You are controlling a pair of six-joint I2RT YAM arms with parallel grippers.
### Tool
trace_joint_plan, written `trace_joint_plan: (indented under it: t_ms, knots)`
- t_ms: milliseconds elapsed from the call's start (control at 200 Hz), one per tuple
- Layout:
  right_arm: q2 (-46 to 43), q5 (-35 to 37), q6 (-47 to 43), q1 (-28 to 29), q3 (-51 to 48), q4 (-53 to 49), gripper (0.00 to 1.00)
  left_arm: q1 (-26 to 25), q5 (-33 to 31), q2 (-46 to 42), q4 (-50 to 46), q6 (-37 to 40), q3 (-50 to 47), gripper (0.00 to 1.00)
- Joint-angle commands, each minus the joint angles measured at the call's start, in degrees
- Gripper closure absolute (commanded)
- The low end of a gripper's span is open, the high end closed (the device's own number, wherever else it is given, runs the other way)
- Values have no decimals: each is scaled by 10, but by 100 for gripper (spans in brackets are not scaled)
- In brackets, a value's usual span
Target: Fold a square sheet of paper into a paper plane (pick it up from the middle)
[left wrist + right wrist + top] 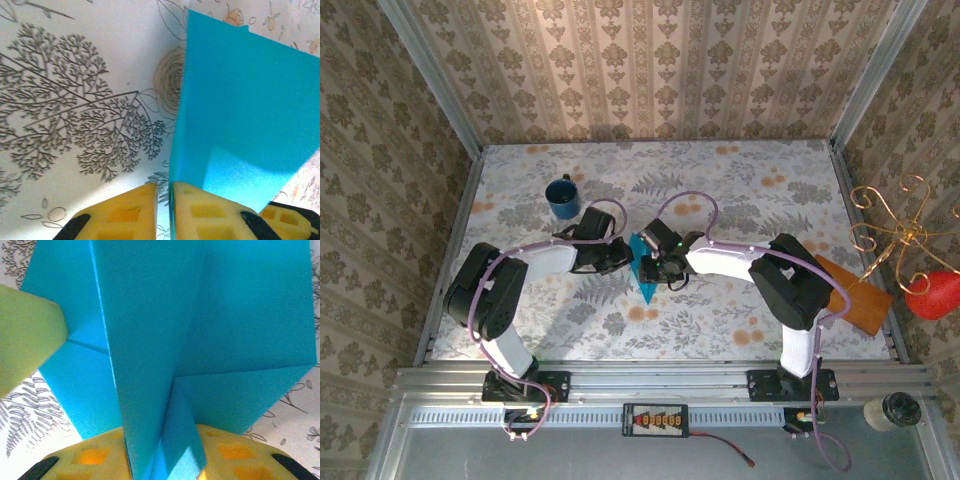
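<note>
The turquoise paper plane (643, 282) stands on edge mid-table as a creased dart, its tip pointing toward the arm bases. My left gripper (620, 258) is at its left side. In the left wrist view the paper (240, 100) rises beside the left gripper (164, 187). Its edge lies against the right finger (205, 212), and a thin gap showing tablecloth separates the pads. My right gripper (657, 262) comes in from the right. In its wrist view the paper's (200, 315) centre fold runs down between the yellow fingers (235, 452) of the right gripper (165, 445), which are closing around it.
A dark blue mug (562, 196) stands behind the left gripper. An orange-brown board (855, 295) lies at the table's right edge, beside a red object (932, 295) and a gold wire ornament (890, 225). Patterned walls close in the table's back and sides.
</note>
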Motion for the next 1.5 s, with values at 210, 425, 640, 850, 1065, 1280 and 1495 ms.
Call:
trace_joint_plan:
  t_ms: [210, 425, 640, 850, 1065, 1280, 1495]
  knots:
    - [3, 70, 28, 3, 28, -77, 76, 54, -16, -76, -50, 19, -26, 63]
    - [3, 94, 41, 3, 36, -105, 81, 103, -32, -118, -83, 41, -51, 44]
    - [1, 114, 45, 3, 47, -117, 88, 133, -40, -168, -104, 58, -80, 32]
    - [-6, 129, 5, -13, 79, -128, 91, 162, -46, -211, -128, 82, -103, 19]
    - [38, 91, -63, -88, 157, -129, 91, 180, -46, -238, -144, 107, -113, 8]
    - [119, 48, -126, -148, 265, -171, 91, 176, -33, -236, -131, 122, -124, 0]
    - [176, 52, -144, -172, 339, -209, 89, 166, -34, -208, -122, 119, -117, 0]
